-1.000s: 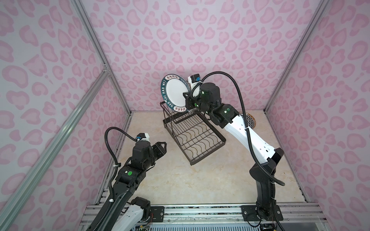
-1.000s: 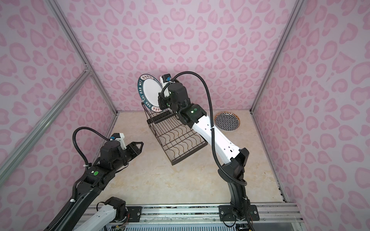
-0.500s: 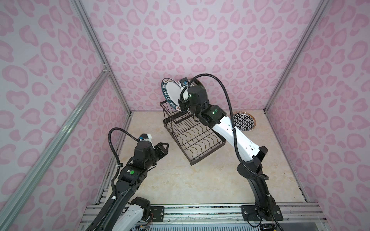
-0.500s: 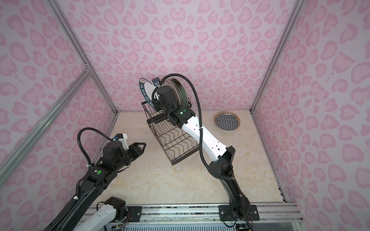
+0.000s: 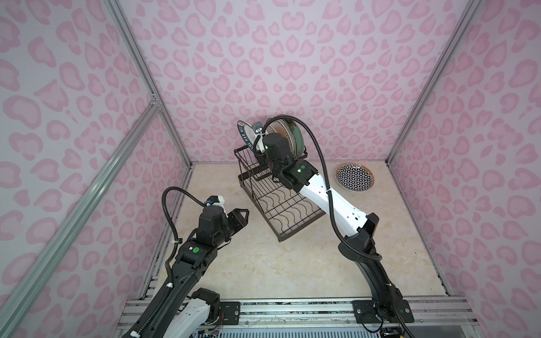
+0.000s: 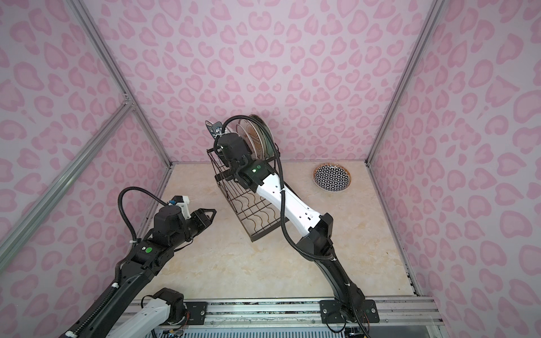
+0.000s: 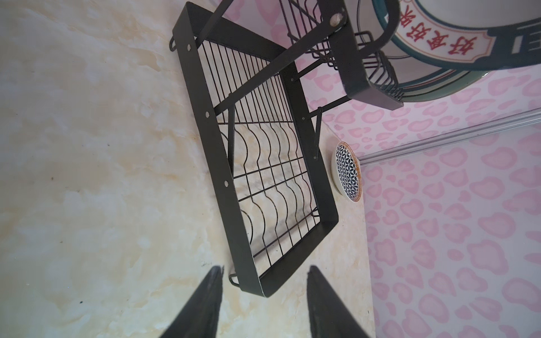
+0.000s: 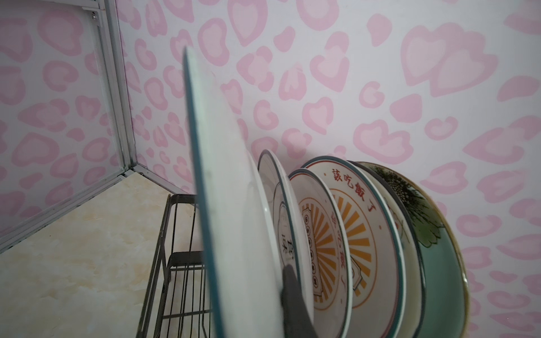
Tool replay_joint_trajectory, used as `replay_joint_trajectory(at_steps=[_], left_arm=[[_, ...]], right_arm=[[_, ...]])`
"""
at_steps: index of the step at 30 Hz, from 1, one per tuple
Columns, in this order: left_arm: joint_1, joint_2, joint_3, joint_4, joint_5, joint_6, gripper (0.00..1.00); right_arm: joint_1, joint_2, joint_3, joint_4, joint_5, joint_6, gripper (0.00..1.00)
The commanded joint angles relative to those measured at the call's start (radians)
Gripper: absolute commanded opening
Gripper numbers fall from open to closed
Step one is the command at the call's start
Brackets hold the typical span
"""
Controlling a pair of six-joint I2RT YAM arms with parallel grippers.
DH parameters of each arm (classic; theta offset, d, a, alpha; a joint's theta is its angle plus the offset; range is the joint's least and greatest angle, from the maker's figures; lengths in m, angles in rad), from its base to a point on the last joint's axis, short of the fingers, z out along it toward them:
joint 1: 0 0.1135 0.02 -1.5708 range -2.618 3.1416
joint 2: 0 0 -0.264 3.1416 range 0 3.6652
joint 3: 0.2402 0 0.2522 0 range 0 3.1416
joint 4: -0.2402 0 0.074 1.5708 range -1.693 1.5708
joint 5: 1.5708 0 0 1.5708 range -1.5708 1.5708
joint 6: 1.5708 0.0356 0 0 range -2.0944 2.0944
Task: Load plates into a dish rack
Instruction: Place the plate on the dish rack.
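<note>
The right gripper (image 8: 272, 310) clamps the lettered plate (image 8: 234, 204) upright at the dish rack's (image 7: 217, 152) upper basket, seating unclear; the left gripper (image 5: 241, 215), half-open and empty, hovers at the rack's 8 o'clock.

Pink blotch-patterned walls (image 5: 292, 58) enclose a cream marbled tabletop (image 5: 278, 263) framed by aluminium struts (image 5: 136, 58).

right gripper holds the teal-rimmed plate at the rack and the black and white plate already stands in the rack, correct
Not quite: the black and white plate lies flat on the table beside the rack, as both top views show. The right gripper does hold the teal-rimmed plate at the rack.
</note>
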Motion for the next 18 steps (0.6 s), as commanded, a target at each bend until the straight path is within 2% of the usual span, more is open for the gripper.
replay_joint_trajectory(at_steps=[1,18], left_arm=[[0.001,0.006,-0.004,0.043,0.014,0.004,0.49],[0.001,0.006,-0.008,0.048,0.018,0.002,0.48]], right_arm=[[0.003,0.022,0.009,0.105,0.070,-0.047,0.00],[0.002,0.070,0.011,0.171,0.173,-0.112,0.00]])
